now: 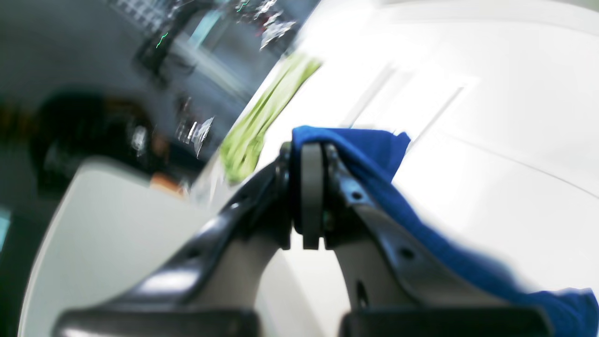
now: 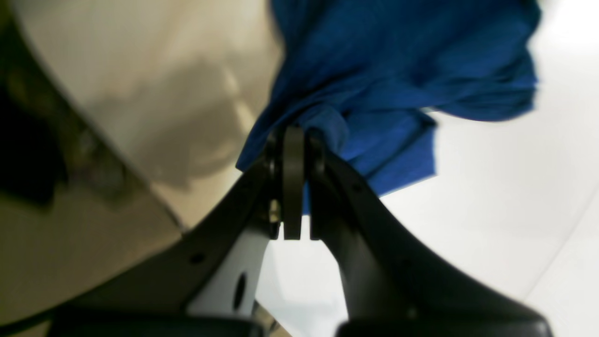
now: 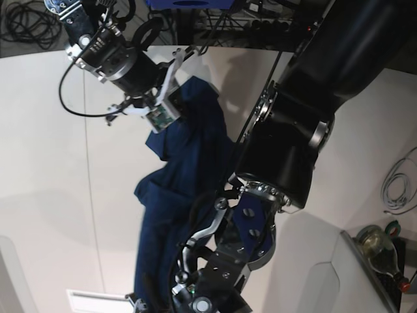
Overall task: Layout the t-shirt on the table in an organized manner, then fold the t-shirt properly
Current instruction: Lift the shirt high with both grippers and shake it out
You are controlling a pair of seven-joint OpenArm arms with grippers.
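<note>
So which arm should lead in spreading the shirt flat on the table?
Probably the right gripper: it is shut on a bunched end of the shirt with open white table beside it. The left gripper, also shut on shirt fabric, is up high, farther from the table.

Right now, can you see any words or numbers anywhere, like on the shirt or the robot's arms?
No text can be read anywhere.
t-shirt: plain blue, no print.
table: bare white, no label.
left gripper and right gripper: no markings show.
Background clutter in the left wrist view: too blurred to read.
</note>
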